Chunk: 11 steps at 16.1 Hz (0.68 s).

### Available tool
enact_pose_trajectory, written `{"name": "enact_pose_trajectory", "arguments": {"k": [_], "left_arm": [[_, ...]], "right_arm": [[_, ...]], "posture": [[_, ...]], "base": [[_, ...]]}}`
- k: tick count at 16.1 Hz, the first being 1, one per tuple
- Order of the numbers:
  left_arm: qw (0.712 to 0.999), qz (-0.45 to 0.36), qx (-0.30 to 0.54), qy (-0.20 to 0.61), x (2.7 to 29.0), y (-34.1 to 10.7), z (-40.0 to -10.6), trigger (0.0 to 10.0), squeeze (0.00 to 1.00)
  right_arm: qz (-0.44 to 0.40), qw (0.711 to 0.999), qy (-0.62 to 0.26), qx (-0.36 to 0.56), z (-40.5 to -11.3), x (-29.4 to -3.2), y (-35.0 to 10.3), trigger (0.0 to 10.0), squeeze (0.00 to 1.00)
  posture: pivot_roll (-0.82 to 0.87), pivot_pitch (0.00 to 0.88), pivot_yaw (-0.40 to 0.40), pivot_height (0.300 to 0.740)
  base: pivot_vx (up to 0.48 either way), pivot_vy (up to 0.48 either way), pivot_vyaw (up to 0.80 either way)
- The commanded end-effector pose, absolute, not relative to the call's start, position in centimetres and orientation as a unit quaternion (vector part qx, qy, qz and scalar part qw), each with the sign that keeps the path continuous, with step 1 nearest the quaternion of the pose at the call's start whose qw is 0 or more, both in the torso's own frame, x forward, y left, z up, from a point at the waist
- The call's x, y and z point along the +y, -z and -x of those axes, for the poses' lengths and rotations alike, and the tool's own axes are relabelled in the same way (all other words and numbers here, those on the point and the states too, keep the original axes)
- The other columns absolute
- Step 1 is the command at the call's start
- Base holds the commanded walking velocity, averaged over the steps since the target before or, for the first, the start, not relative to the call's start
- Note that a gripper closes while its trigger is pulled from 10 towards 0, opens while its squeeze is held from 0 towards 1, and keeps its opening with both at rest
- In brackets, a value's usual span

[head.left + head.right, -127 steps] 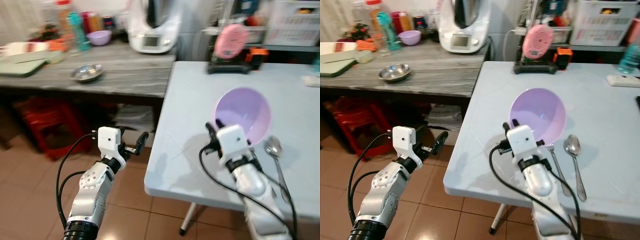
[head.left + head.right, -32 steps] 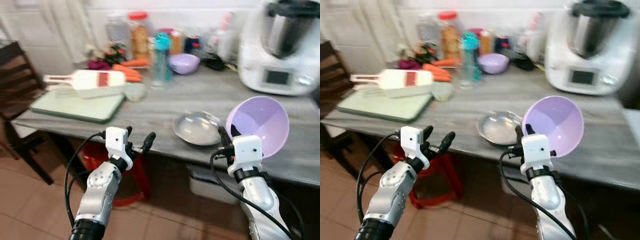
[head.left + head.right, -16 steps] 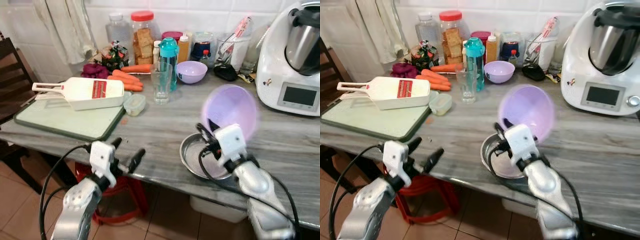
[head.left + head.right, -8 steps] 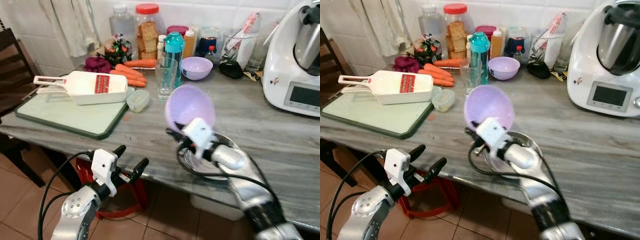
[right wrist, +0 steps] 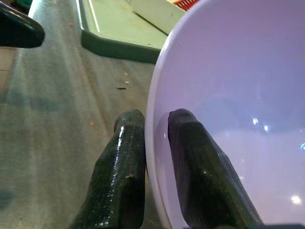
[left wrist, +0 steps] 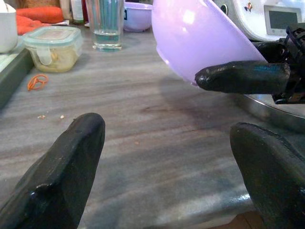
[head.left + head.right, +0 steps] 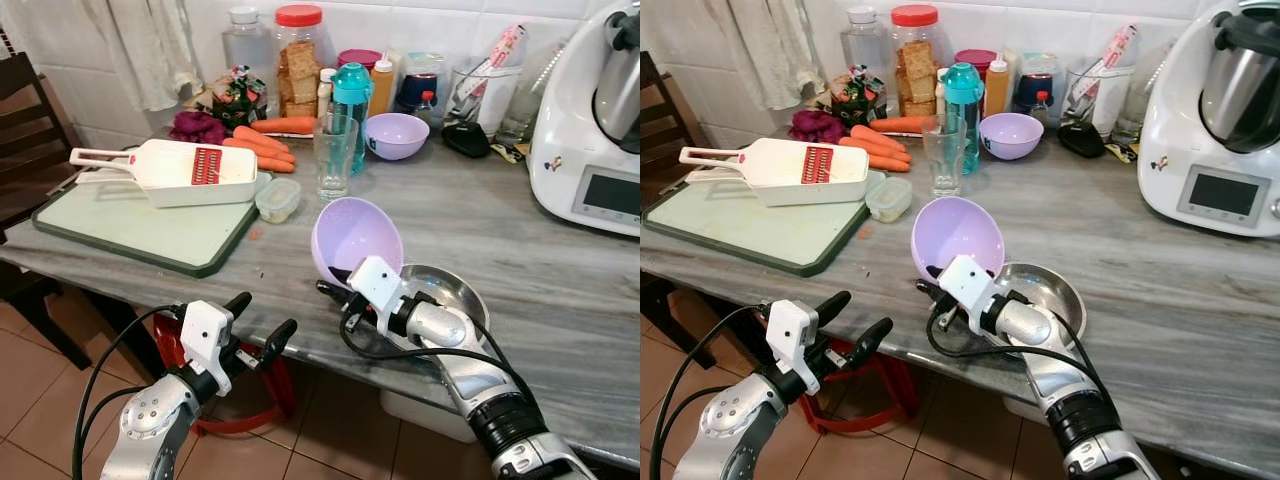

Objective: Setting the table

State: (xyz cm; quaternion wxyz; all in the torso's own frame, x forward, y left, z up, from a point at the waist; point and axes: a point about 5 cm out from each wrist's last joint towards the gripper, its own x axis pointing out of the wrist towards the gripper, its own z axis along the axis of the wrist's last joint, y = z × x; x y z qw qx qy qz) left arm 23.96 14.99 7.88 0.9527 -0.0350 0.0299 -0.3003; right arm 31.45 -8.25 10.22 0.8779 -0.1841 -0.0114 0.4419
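**Lilac bowl held tilted over the grey table**

Left eye view: the right end effector [image 7: 338, 283] grips the rim of a lilac plastic bowl [image 7: 357, 238], which stands tilted above the grey table [image 7: 560, 290]. Just beyond the end effector's wrist, to its right, sits a shallow steel dish [image 7: 455, 287]. Ahead of it stand a drinking glass [image 7: 335, 158] and a small lidded container [image 7: 277, 199]; to its left lies a green cutting board [image 7: 140, 228] carrying a white slicer [image 7: 170, 172]. The left end effector [image 7: 259, 323] hovers off the table's front edge, fingers spread, holding nothing.

Left wrist view: between the parted fingers [image 6: 62, 174], the bowl's underside [image 6: 200, 40] hangs above the tabletop, one right finger against it.

Right wrist view: one black finger [image 5: 121, 183] lies outside the bowl's rim [image 5: 153, 124] and one inside, pinching it.
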Motion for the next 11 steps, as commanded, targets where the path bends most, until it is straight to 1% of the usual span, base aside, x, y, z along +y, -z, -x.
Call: {"name": "enact_pose_trajectory", "arguments": {"k": [1,4,5,6,7,8,11], "left_arm": [[0.953,0.038,0.032,0.300,14.94,-7.74,-24.15,10.0,0.00],[0.951,0.039,0.034,0.304,14.73,-7.63,-24.14,10.0,0.00],[0.951,0.039,0.034,0.304,14.70,-7.61,-24.14,10.0,0.00],[0.951,0.040,0.035,0.303,14.64,-7.57,-24.17,10.0,0.00],[0.951,0.041,0.035,0.303,14.58,-7.55,-24.21,10.0,0.00],[0.951,0.042,0.036,0.303,14.57,-7.49,-24.19,10.0,0.00],[0.951,0.044,0.040,0.303,14.52,-7.24,-24.28,10.0,0.00]], "right_arm": [[0.193,0.872,-0.449,-0.024,-31.53,-7.75,-10.43,10.0,0.00],[0.195,0.872,-0.448,-0.027,-31.54,-7.67,-10.20,10.0,0.00],[0.195,0.872,-0.448,-0.026,-31.56,-7.67,-10.16,10.0,0.55],[0.201,0.873,-0.444,-0.026,-31.70,-7.70,-10.16,10.0,0.71],[0.204,0.873,-0.443,-0.027,-31.77,-7.75,-10.14,10.0,0.89],[0.207,0.873,-0.441,-0.027,-31.82,-7.78,-10.11,10.0,0.94],[0.214,0.874,-0.435,-0.030,-32.04,-7.81,-10.12,10.0,0.91]], "posture": [[-0.02,0.000,0.024,0.740],[-0.02,0.000,0.027,0.740],[-0.02,0.000,0.027,0.740],[-0.02,0.000,0.027,0.740],[-0.02,0.000,0.027,0.740],[-0.02,0.000,0.026,0.740],[-0.02,0.000,0.027,0.740]], "base": [[0.000,0.000,0.00],[0.000,0.000,0.00],[0.000,0.000,0.00],[0.000,0.000,0.00],[0.000,0.000,0.00],[0.000,0.000,0.00],[0.000,0.000,0.00]]}}
